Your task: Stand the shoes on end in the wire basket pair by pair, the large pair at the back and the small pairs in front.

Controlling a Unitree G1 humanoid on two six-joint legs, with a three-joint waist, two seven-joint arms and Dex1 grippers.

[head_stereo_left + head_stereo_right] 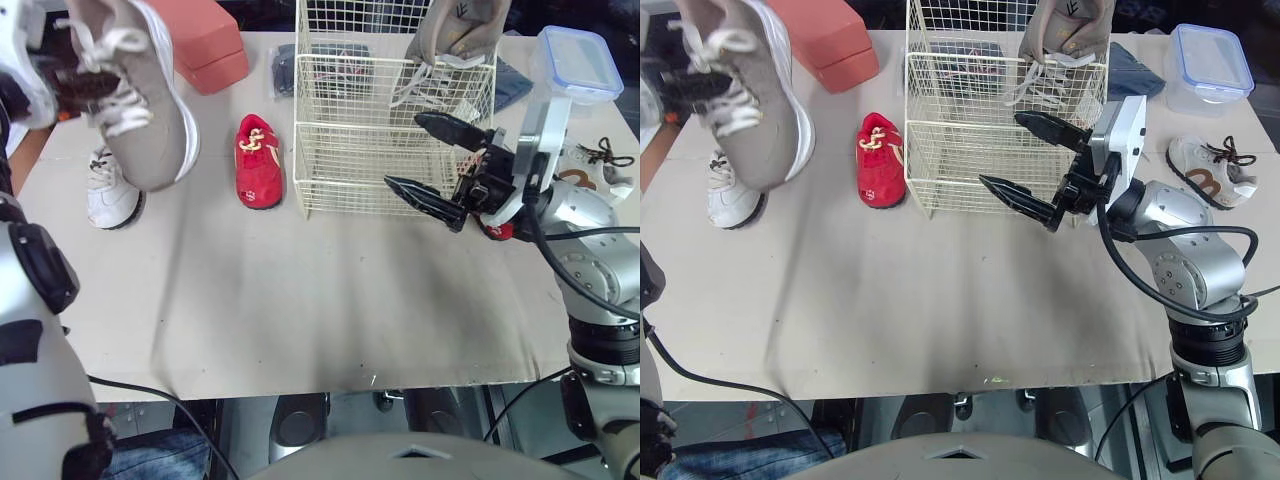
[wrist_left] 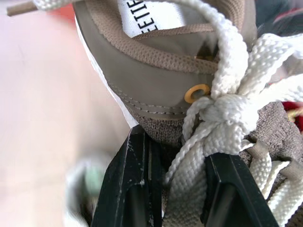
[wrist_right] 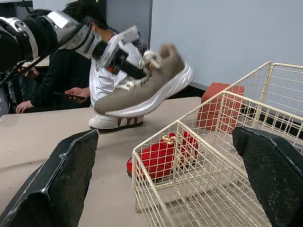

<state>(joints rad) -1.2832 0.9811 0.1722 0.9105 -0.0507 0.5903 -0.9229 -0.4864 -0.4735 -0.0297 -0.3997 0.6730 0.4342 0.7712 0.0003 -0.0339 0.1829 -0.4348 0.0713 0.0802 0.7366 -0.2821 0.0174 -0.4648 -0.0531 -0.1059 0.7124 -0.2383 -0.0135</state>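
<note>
**1 big sneaker up in my left hand, right hand spread by the basket**

My left gripper (image 2: 173, 156) is clamped on the large grey sneaker (image 1: 140, 110). Its 2 black fingers pinch the knit upper and white laces just under the tongue. I hold the shoe in the air over the left part of the table (image 1: 300, 300), sole turned outward and toe pointing down toward me. A small white shoe (image 1: 108, 195) lies on the table under it, partly hidden.

My right gripper (image 1: 403, 150) holds nothing, and its 2 fingers are spread wide. It hangs above the table at the right front corner of the wire basket (image 1: 350, 125). The upper fingertip is in front of the basket's mesh, but I cannot tell whether it touches the wire.

The basket stands at the middle back of the table. The second grey sneaker (image 1: 462, 30) is at its back right corner, up on end, with its laces hanging over the wire. I cannot tell whether it sits fully inside.

A small red shoe (image 1: 259, 160) lies flat just to the left of the basket, toe toward me. A small white shoe with brown trim (image 1: 1212, 168) lies far right, near a clear container with a blue lid (image 1: 578, 62). A red box (image 1: 205, 40) sits at the back left.
</note>
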